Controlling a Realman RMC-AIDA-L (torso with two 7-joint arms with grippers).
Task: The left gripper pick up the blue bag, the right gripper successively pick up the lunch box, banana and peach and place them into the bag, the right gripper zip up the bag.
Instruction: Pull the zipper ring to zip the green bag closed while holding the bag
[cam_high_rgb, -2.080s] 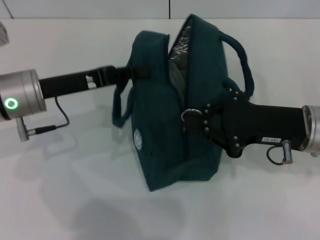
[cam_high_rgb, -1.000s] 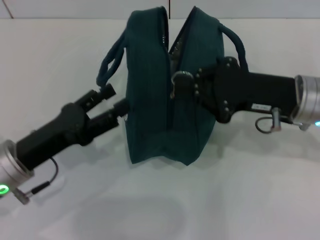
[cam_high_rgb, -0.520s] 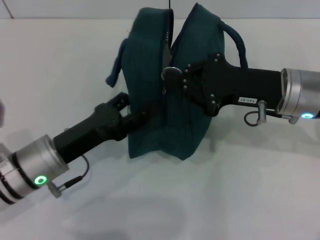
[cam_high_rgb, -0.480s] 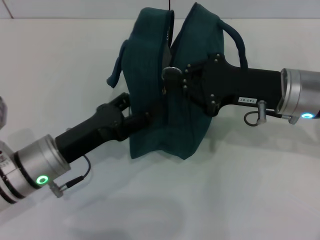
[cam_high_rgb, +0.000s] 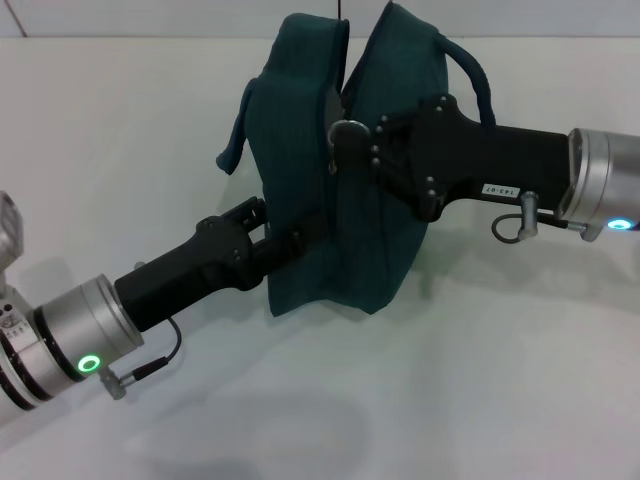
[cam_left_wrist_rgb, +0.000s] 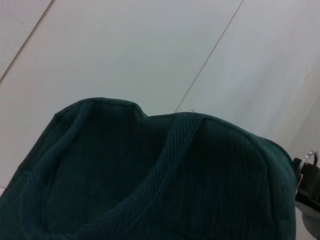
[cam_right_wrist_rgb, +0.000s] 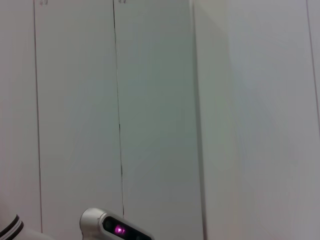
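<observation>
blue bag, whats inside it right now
Nothing can be made out inside. The blue bag stands on the table, its top still open, right gripper at the zipper ring, left gripper against its side.

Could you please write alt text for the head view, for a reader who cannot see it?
A dark teal blue bag stands on a white table, the right gripper at its silver zipper ring pull, and the left gripper pressing its side.

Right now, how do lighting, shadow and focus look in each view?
Head view: even light, soft shadow on the table under the blue bag and both arms. Left wrist view: bag fabric fills the lower part of the frame, dark and soft. Right wrist view: only pale wall panels, a lit magenta indicator low down.
</observation>
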